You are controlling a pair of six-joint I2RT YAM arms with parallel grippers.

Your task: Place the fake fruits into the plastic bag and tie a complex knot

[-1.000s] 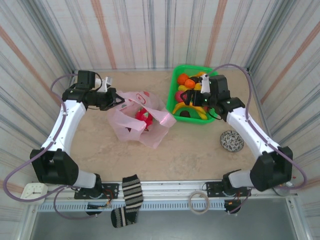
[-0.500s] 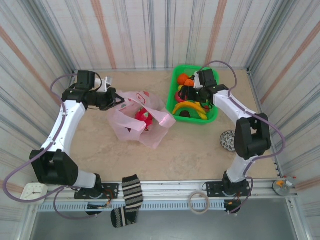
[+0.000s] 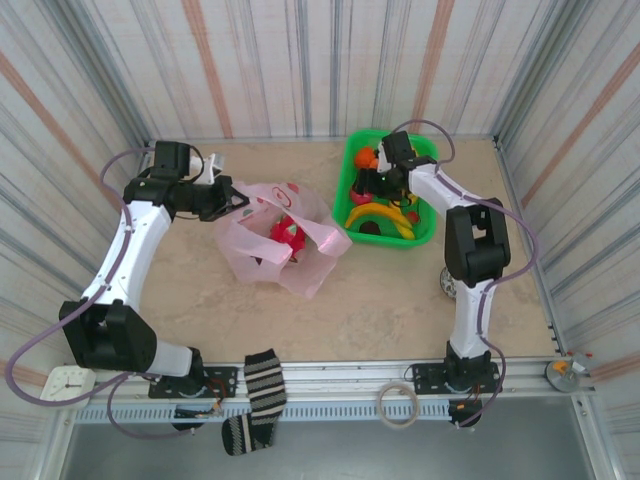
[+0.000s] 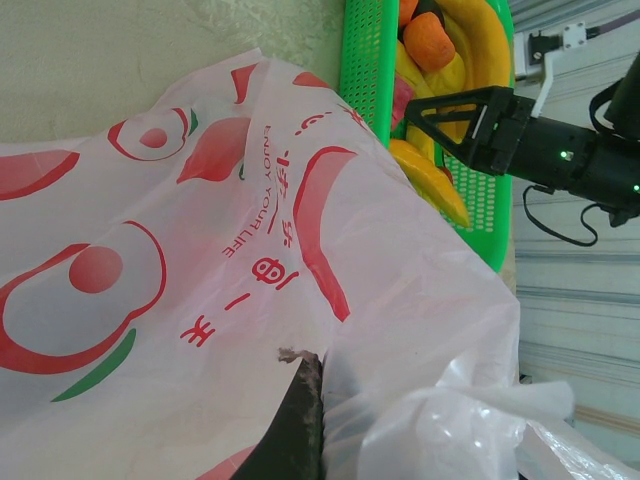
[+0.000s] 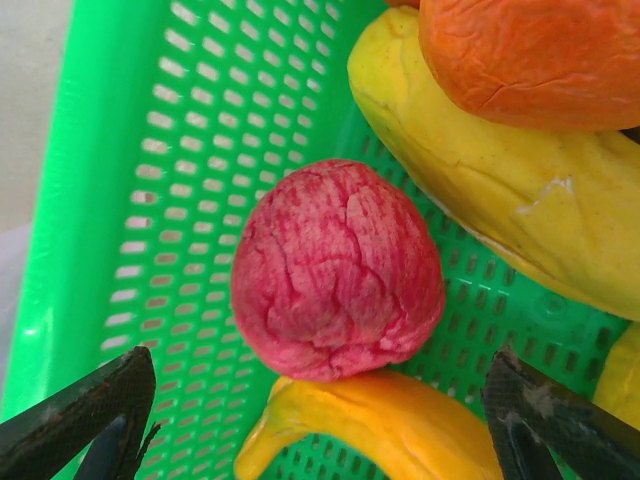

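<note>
Top external: on the tabletop [image 3: 380, 300], the left gripper [image 3: 232, 200] is clamped on the rim of the plastic bag [image 3: 270, 258]. The bag lies crumpled near the middle with one red fruit [image 3: 288, 232] inside. The right gripper [image 3: 372, 183] dips into the green basket [image 3: 420, 238] by the far edge.

Left wrist: pink film with red print drapes over a dark finger [image 4: 295, 420]. The basket behind holds bananas [image 4: 480, 45].

Right wrist: the fingers [image 5: 80, 410] stand wide apart on either side of a round pink-red fruit [image 5: 338, 270] and hold nothing. That fruit rests on the basket floor among other fake fruits, beside a yellow one [image 5: 480, 190] and below an orange one [image 5: 540, 55].
</note>
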